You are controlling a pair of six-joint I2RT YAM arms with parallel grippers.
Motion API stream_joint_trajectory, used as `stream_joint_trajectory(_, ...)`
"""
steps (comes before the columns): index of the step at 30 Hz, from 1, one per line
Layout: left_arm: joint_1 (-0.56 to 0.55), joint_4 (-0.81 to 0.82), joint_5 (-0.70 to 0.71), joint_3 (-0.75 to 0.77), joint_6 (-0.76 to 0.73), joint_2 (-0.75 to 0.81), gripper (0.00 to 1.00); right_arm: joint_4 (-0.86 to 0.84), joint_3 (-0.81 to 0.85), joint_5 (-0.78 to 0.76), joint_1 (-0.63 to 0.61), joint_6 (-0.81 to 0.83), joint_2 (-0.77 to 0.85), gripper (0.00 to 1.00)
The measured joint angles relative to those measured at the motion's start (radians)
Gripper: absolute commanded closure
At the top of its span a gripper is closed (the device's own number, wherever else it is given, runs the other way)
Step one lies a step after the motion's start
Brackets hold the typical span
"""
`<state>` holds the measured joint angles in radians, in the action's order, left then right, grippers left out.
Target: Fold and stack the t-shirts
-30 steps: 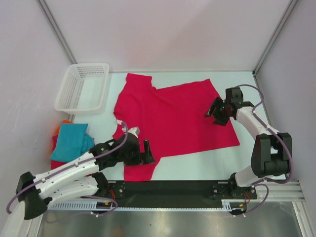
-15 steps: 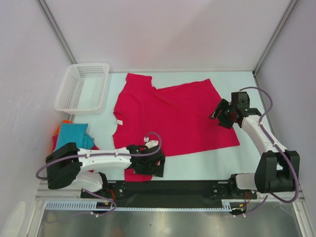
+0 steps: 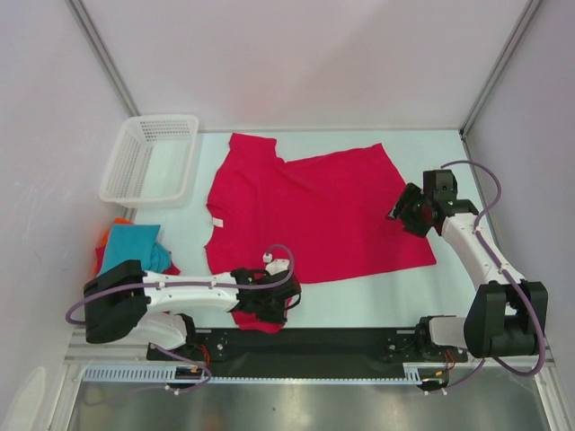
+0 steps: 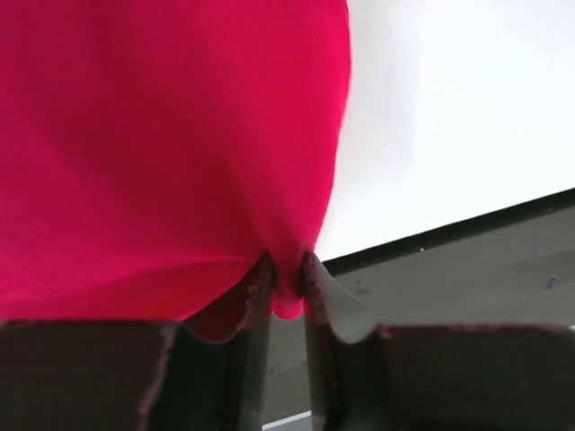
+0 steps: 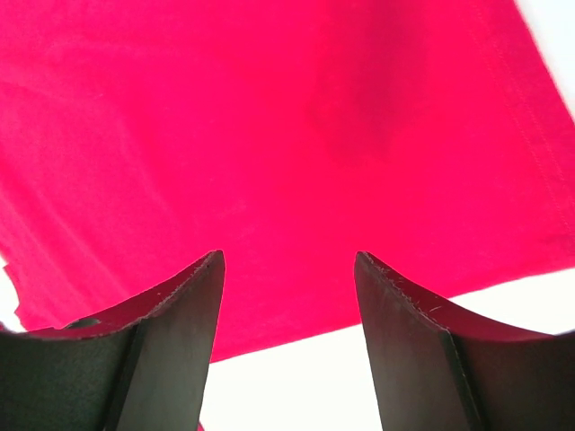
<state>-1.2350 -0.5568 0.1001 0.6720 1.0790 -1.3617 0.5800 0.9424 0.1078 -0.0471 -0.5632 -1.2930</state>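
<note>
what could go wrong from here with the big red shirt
1. The left gripper pinches only a small tip of the near sleeve of the crimson t-shirt, so the cloth may slip out when lifted.
2. The right gripper hangs open above the shirt's right edge and holds nothing. A pull from the left side alone could drag and bunch the shirt instead of folding it flat.

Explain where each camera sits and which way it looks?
Top external: fixed above and behind the arms, looking down on the table; shows both arms, left gripper and right gripper.
Left wrist: rides the left wrist, looking along its fingers pinching the crimson t-shirt's edge.
Right wrist: rides the right wrist, looking down between its open fingers at that shirt.
Shared: all views show the crimson t-shirt.
</note>
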Motion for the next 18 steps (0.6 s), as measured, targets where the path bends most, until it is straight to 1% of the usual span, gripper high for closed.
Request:
stream_joint_trajectory(1,0.0,0.003,0.0,-0.004,0.003,0.0,0.77,0.002,-0.002,-0.005,0.001,0.0,0.001,0.35)
stream_joint_trajectory(7,0.0,0.018,0.0,-0.005,0.005,0.0,0.89,0.02,-0.035,-0.049,0.013,-0.001,0.028,0.34)
stream_joint_trajectory(11,0.0,0.021,0.0,-0.005,0.005,0.0,1.0,0.042,-0.047,-0.099,0.021,-0.003,0.036,0.32)
stream_joint_trajectory(18,0.002,0.017,0.003,-0.007,0.003,0.034,1.0,0.06,-0.057,-0.184,0.036,-0.013,0.036,0.31)
